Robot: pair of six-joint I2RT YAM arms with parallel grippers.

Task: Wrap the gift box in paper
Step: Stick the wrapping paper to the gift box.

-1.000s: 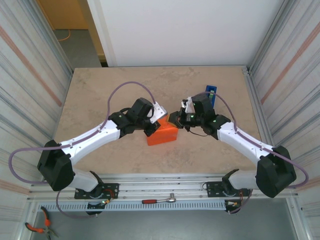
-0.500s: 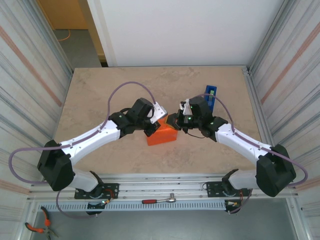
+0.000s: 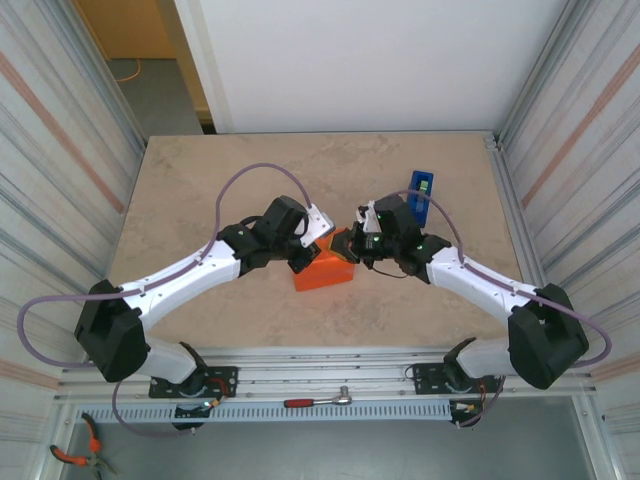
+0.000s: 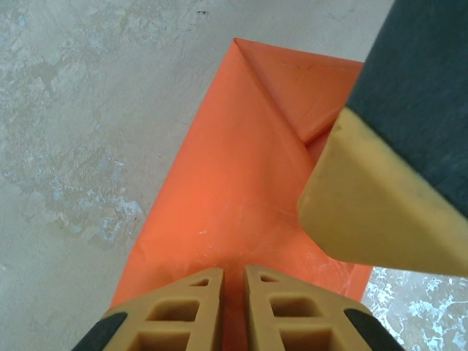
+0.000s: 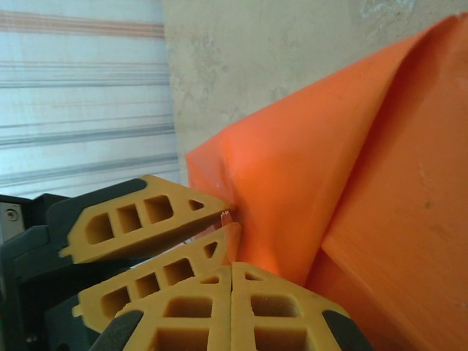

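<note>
On the table (image 3: 190, 190), at the top view's centre, sits the gift box (image 3: 322, 272), sheathed in the paper (image 4: 219, 183). Its length runs away from the left gripper (image 4: 234, 272), which pinches a paper fold. The right gripper (image 5: 232, 269), fingers closed empty, presses the adjoining flap.

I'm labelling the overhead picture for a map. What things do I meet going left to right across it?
Pliers → left pincer → gift box → right pincer → blue tape dispenser.
</note>
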